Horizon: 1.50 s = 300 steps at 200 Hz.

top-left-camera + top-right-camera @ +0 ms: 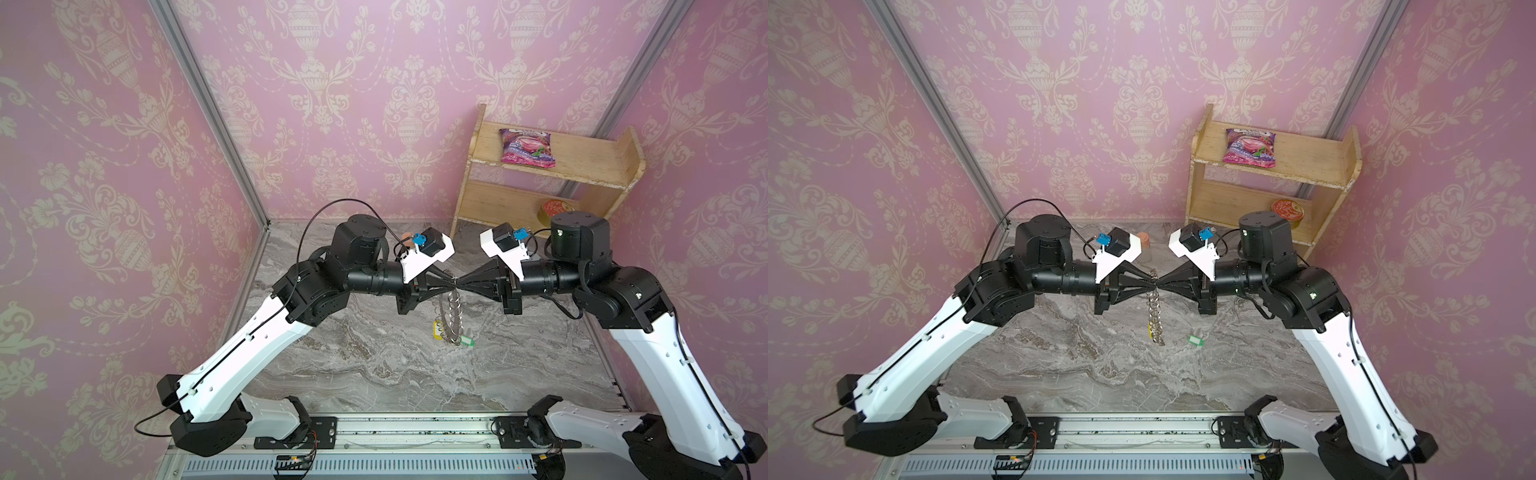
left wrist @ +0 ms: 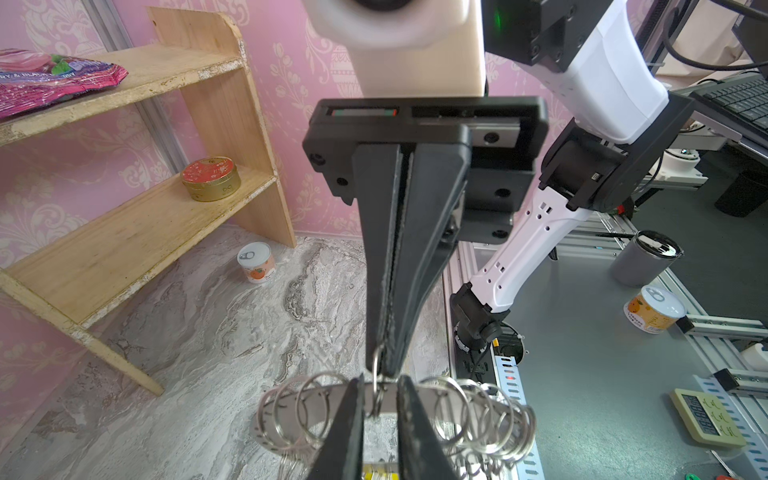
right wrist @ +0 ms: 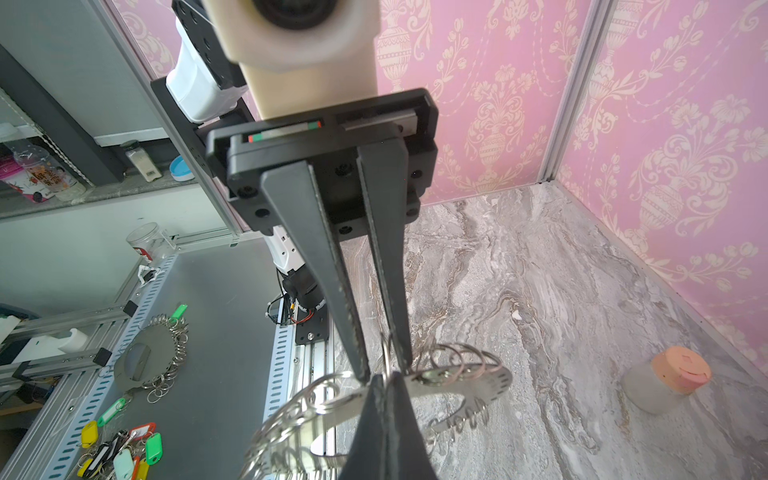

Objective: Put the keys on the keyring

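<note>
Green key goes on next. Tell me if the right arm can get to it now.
Probably not yet: the right gripper is shut on the keyring, held up. The green key lies uncovered on the table below; once freed, the way looks open.

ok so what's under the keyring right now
The keyring hangs clear of the table, so beneath it is bare marble, with the green key lying nearby. The yellow key dangles from its lower end. The patch straight behind it is bare too.
</note>
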Each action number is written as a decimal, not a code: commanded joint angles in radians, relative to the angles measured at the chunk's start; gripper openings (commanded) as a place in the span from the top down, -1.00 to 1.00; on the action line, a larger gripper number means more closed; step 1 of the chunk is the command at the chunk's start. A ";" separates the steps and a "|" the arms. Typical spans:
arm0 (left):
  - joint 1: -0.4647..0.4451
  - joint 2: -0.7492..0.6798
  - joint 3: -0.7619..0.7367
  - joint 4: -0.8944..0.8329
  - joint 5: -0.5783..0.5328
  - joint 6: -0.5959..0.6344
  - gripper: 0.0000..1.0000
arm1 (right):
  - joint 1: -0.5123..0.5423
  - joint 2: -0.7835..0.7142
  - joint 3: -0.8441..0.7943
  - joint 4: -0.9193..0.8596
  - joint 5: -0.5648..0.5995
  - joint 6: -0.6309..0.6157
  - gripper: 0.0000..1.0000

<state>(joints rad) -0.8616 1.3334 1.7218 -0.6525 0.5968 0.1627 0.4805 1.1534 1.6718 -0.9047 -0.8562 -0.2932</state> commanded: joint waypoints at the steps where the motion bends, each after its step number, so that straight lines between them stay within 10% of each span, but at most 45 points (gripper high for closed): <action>1: -0.007 -0.015 0.018 0.010 0.016 -0.025 0.65 | 0.007 -0.010 0.008 0.020 -0.015 -0.020 1.00; 300: -0.007 -0.035 0.023 0.045 0.020 -0.045 0.81 | 0.007 -0.010 0.023 0.013 -0.027 -0.024 1.00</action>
<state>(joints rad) -0.8616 1.3277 1.7275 -0.6163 0.5972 0.1368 0.4805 1.1534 1.6718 -0.9073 -0.8646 -0.3119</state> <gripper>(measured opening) 0.109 0.044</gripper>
